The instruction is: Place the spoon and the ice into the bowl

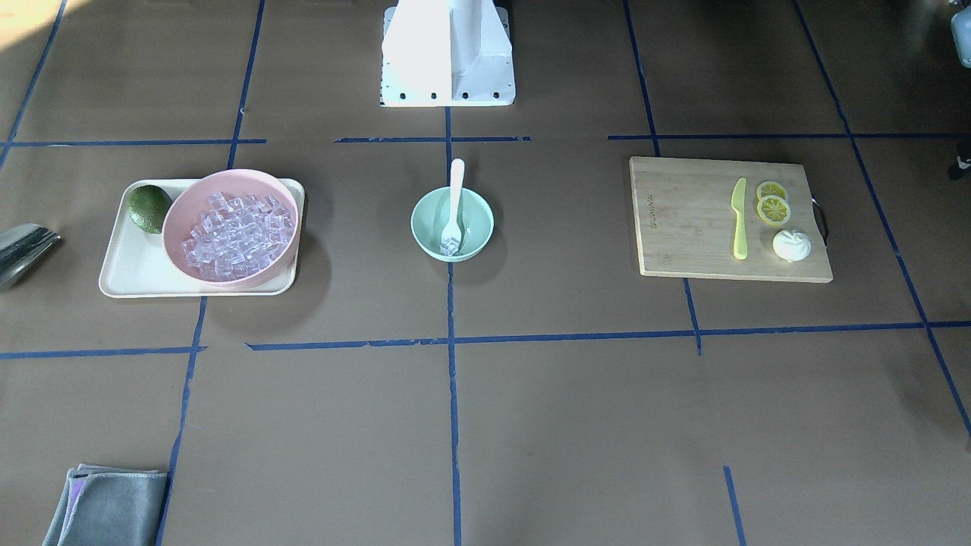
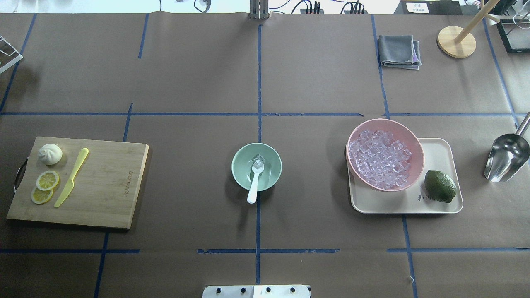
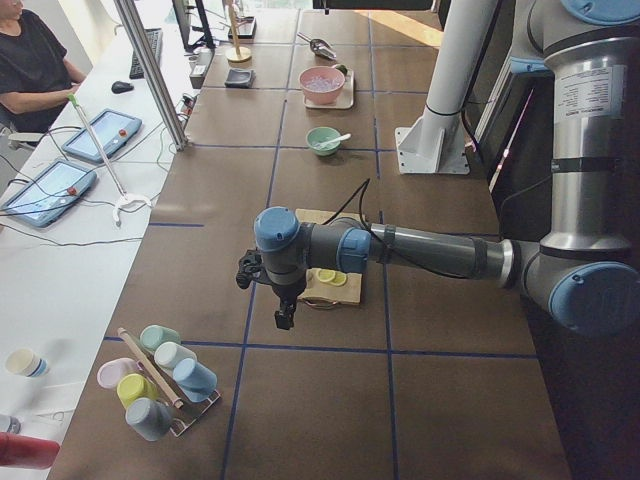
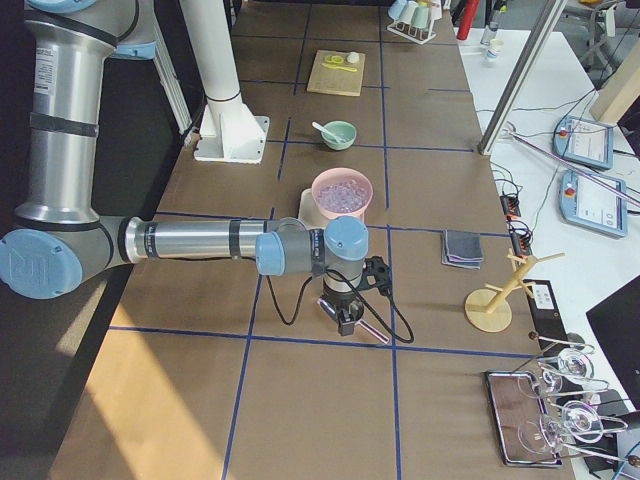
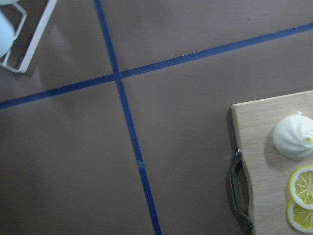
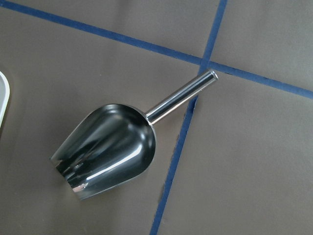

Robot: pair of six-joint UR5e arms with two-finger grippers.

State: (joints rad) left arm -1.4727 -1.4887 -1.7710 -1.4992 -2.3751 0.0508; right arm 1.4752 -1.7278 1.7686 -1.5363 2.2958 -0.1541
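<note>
The mint-green bowl (image 2: 238,166) stands at the table's middle, also in the front-facing view (image 1: 425,224). The white spoon (image 2: 253,189) rests in it, scoop inside and handle over the rim toward the robot (image 1: 457,186). A clear ice cube (image 2: 258,159) lies in the bowl at the scoop (image 1: 450,245). Several more ice cubes (image 2: 381,159) fill the pink bowl (image 2: 415,145). My left gripper (image 3: 285,318) hangs past the cutting board's end. My right gripper (image 4: 345,322) hangs over the metal scoop. I cannot tell whether either is open or shut.
A wooden cutting board (image 2: 107,186) holds a yellow-green knife (image 2: 71,178), lemon slices (image 2: 46,181) and a white bun (image 2: 50,153). A cream tray (image 2: 439,153) carries the pink bowl and an avocado (image 2: 439,186). A steel scoop (image 6: 110,147) lies beside the tray. A grey cloth (image 2: 398,51) lies far right.
</note>
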